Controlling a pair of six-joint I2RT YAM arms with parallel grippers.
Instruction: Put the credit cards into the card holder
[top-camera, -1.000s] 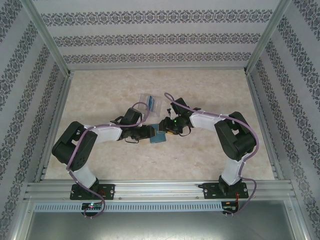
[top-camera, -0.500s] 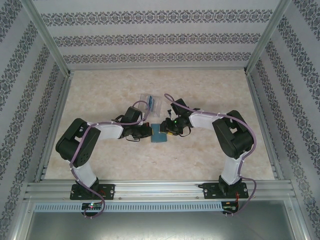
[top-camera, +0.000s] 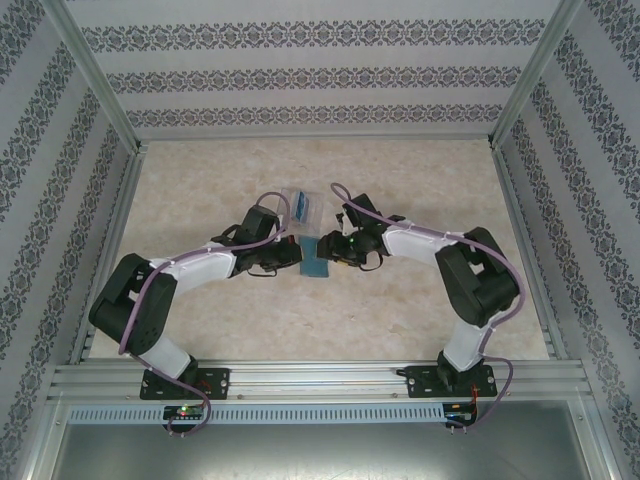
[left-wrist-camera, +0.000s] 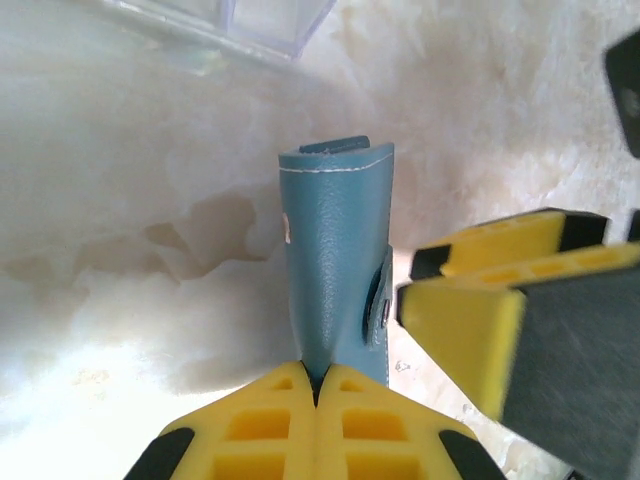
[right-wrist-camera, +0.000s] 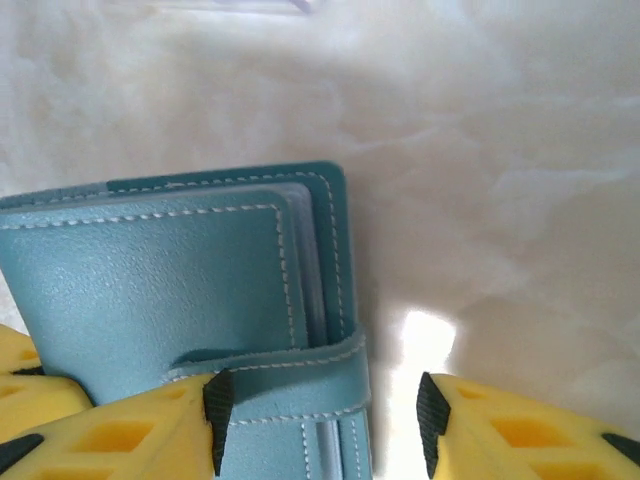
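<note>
**Arms close in on a wallet.** Two robot arms met over a blue-grey folding leather wallet (top-camera: 316, 268) in the middle of the pale marbled surface (top-camera: 420, 300).

The left claw (left-wrist-camera: 316, 385) was clamped tight on the wallet's left edge. Its fingers were pressed together with the leather pinched between them, and the wallet lay broad face up. From that claw the wallet's long axis ran straight away toward the small clear plastic card holder (left-wrist-camera: 250, 20), which sat just far of the wallet and apart from it.

The right claw (right-wrist-camera: 315, 432) was spread open and gripped nothing. The wallet's stitched closing strap (right-wrist-camera: 290, 375) lay across the gap between its yellow fingers (right-wrist-camera: 110, 435), and the strap's fold around the wallet's edge stopped short of the right-hand finger. The next move looked to turn on that placing: a squeeze there would likely catch the strap so the wallet could be opened.

What looked like the flat blue credit card (top-camera: 306, 208) showed inside the holder from above, too small to be sure. Of the two claws, the left lay slightly nearer the holder.
</note>
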